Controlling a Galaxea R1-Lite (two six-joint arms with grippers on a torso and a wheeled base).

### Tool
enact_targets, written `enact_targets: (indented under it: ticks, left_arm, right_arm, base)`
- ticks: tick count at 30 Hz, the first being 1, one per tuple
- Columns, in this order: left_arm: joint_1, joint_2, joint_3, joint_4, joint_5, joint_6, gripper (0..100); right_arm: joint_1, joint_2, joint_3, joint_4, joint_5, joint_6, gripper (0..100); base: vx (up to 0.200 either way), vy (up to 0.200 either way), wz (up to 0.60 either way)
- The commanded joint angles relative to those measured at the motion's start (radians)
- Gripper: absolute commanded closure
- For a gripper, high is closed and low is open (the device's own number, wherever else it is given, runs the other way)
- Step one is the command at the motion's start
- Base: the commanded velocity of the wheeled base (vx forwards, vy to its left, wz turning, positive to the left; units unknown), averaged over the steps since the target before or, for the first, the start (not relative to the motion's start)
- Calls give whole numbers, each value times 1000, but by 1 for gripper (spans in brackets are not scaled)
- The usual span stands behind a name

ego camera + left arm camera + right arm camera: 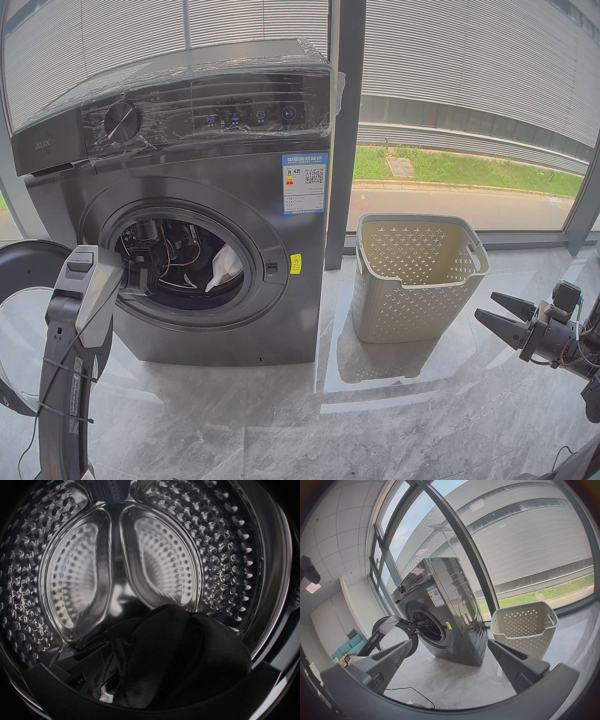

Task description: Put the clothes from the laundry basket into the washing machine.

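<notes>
One dark grey front-loading washing machine (187,206) stands before a floor-to-ceiling window, its top and control panel wrapped in clear plastic film (206,119). The panel carries one round dial (122,122) and a row of small lit icons (250,117). The front bears two stickers: a blue-and-white rating label (304,183) with coloured bars and a square code, its print too small to make out, and below it, beside the drum opening, a small yellow sticker (295,264). The machine's one round door (25,275) hangs open to the left of the machine, partly behind the grey left arm (87,300) and cut off at the head view's edge. The left gripper (172,256) sits inside the drum opening among cables; whether it is spread or pinching cannot be told. Two pieces of clothing lie in the machine's dimpled steel drum (228,542): a crumpled dark garment (175,655) heaped at the bottom near the door seal, and a white cloth (225,265) towards the right side of the opening, with a sliver of white fabric showing under the dark heap. One beige plastic laundry basket (419,319) with star-shaped holes stands on the grey marble floor (250,412) just to the right of the machine, upright, its inner walls in plain sight. The black right gripper (486,304) hangs in the air farther to the right of the machine, beyond the basket and apart from it, its two pointed fingers (384,664) spread wide, holding nothing.
</notes>
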Motion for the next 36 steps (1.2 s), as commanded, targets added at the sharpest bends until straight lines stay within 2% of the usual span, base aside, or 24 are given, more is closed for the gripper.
enact_targets:
  ticks: [1,2,5,11,17,19,21,24,36]
  left_arm:
    - [6,-123,152,-138,0,10,0]
    - [9,-124,219,-187,0,10,0]
    - [20,-126,319,-244,-1,10,0]
    - [39,-110,420,-391,-3,11,0]
    - [39,-117,545,-485,-20,11,0]
    - [35,-115,632,-544,-43,11,0]
    - [33,-115,658,-557,-51,11,0]
    - [30,-117,767,-601,-84,13,0]
    - [33,-77,681,-629,-89,11,0]
  right_arm:
    - [0,-2,-1,1,1,1,0]
    - [0,-1,-1,1,1,1,0]
    - [0,4,-8,1,1,1,0]
    - [0,7,-21,-1,2,1,0]
    - [0,8,-22,-1,2,1,0]
    - [0,7,-22,-1,2,1,0]
    - [0,7,-22,1,2,1,0]
    - [0,7,-22,1,2,1,0]
    - [0,7,-22,-1,2,1,0]
  base:
    - [0,0,0]
    - [0,0,0]
    - [0,0,0]
    - [0,0,0]
    - [0,0,0]
    - [0,0,0]
    - [0,0,0]
    - [0,0,0]
    - [0,0,0]
